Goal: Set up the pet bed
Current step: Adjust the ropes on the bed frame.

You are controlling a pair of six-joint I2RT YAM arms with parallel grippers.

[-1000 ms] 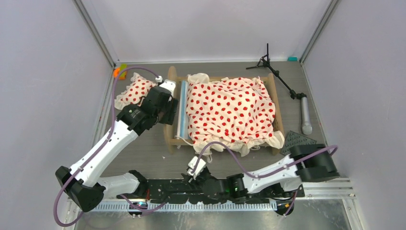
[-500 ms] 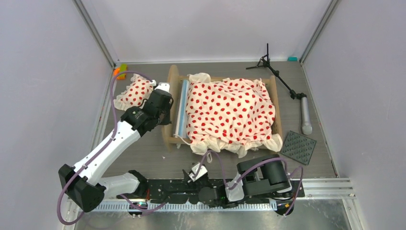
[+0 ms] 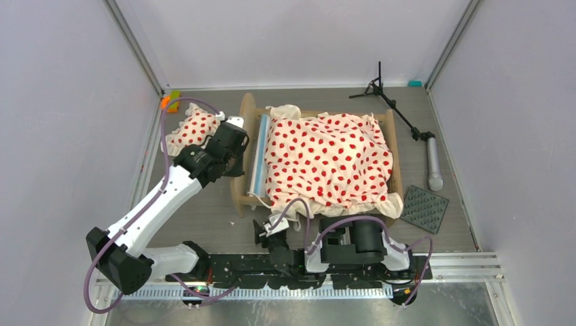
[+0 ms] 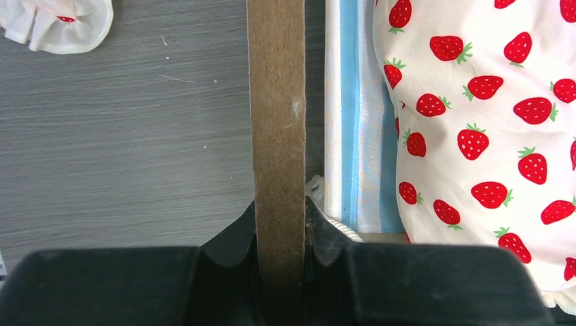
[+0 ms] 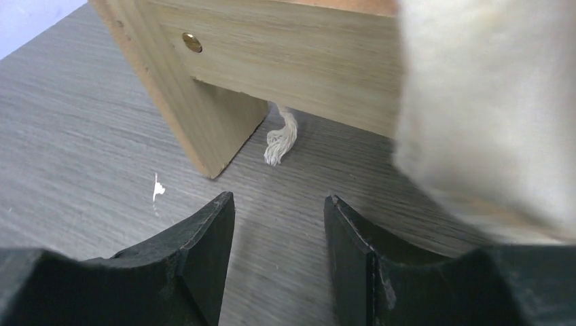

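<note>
The light-wood pet bed [image 3: 242, 112] stands mid-table, its blue-white striped mattress [image 3: 259, 157] mostly under the cream red-dotted bedding [image 3: 326, 159]. My left gripper [image 3: 236, 155] is shut on the bed's left end board [image 4: 277, 102], one finger each side. In that wrist view the mattress [image 4: 353, 122] and strawberry-print bedding [image 4: 489, 115] lie right of the board. My right gripper [image 3: 262, 231] is open and empty, low over the table just in front of the bed's near-left leg [image 5: 197, 129]; a ruffle of bedding [image 5: 489, 122] hangs at right.
A matching dotted pillow [image 3: 192, 127] lies left of the bed, its ruffle in the left wrist view [image 4: 64, 27]. A black tripod stand [image 3: 390, 102] with grey handle [image 3: 433, 166] lies back right. A dark studded square mat [image 3: 424, 209] sits front right. Small orange and green items [image 3: 168, 100] lie back left.
My right arm has folded back and lowered its gripper toward the bed's front. The bed has stayed in about the same place with my left gripper on its end board.
</note>
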